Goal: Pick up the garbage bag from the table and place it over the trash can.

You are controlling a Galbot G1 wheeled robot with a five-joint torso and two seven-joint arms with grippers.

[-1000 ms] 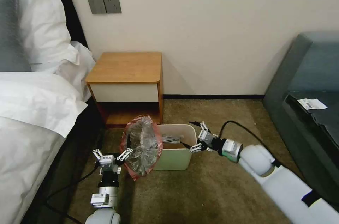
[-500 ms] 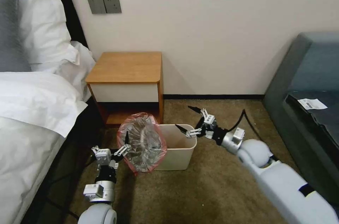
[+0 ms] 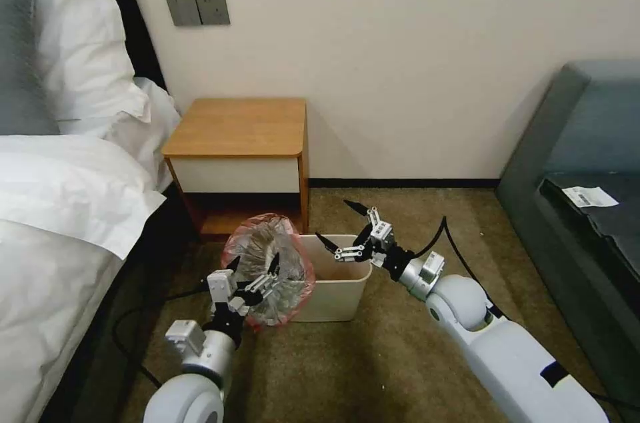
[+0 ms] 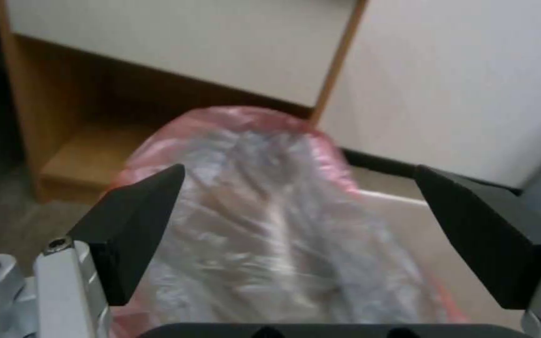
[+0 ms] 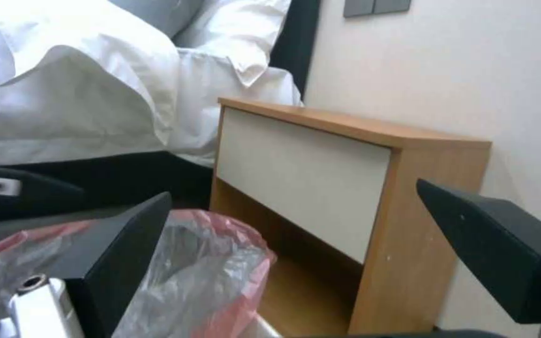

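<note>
Bag [image 3: 270, 270] sits bunched on the bin's [image 3: 337, 300] left rim, not spread yet; my left tool [image 3: 253, 274] and right tool [image 3: 341, 228] gape, holding nothing

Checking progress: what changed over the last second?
The right gripper lifted off the trash can rim, now open above it. The left gripper, open, shifted toward the garbage bag, which stayed draped on the can's left end. Table unchanged.

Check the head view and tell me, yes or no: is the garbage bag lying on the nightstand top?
No, the garbage bag hangs at the left side of the trash can, in front of the table.
</note>
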